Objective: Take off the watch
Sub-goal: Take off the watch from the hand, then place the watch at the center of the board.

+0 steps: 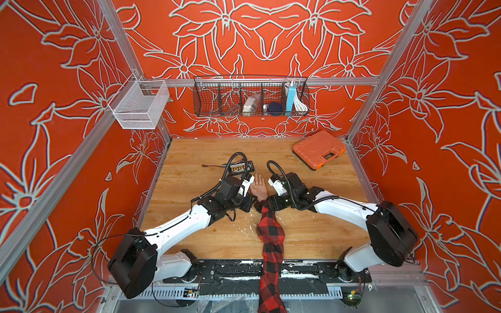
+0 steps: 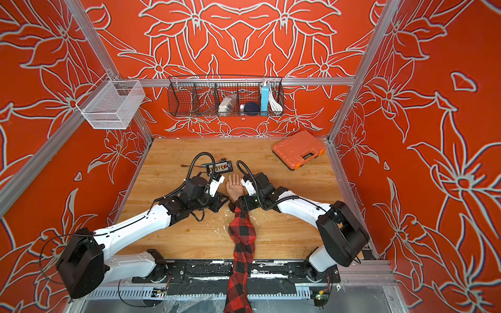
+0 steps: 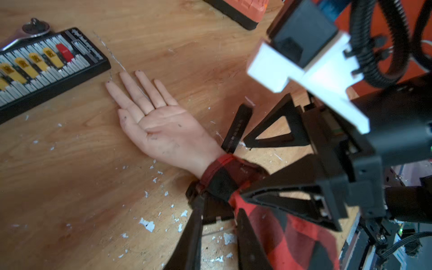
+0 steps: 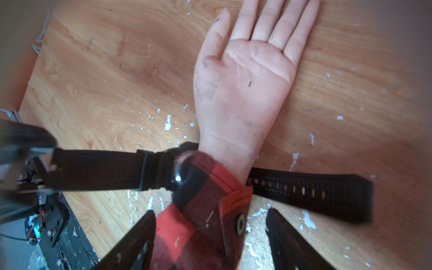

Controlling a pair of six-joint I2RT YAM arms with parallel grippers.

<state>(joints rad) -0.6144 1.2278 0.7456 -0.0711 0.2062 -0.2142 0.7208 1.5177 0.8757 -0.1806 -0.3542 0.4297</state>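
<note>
Right gripper (image 4: 210,214) wide over sleeve (image 4: 191,243), left gripper (image 3: 221,207) tight on watch (image 4: 149,170).

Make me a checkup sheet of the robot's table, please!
Surface: wooden table, white flecks.
Job's things: watch unbuckled, strap spread both sides of the mannequin hand.
Clutter: orange case; black connector board.
Grippers: left gripper shut on the watch strap; right gripper open, fingers either side of the plaid sleeve.
Cables: black hoses looped over both wrists.
Surroundings: wire basket, white mesh basket, orange flowered walls.
</note>
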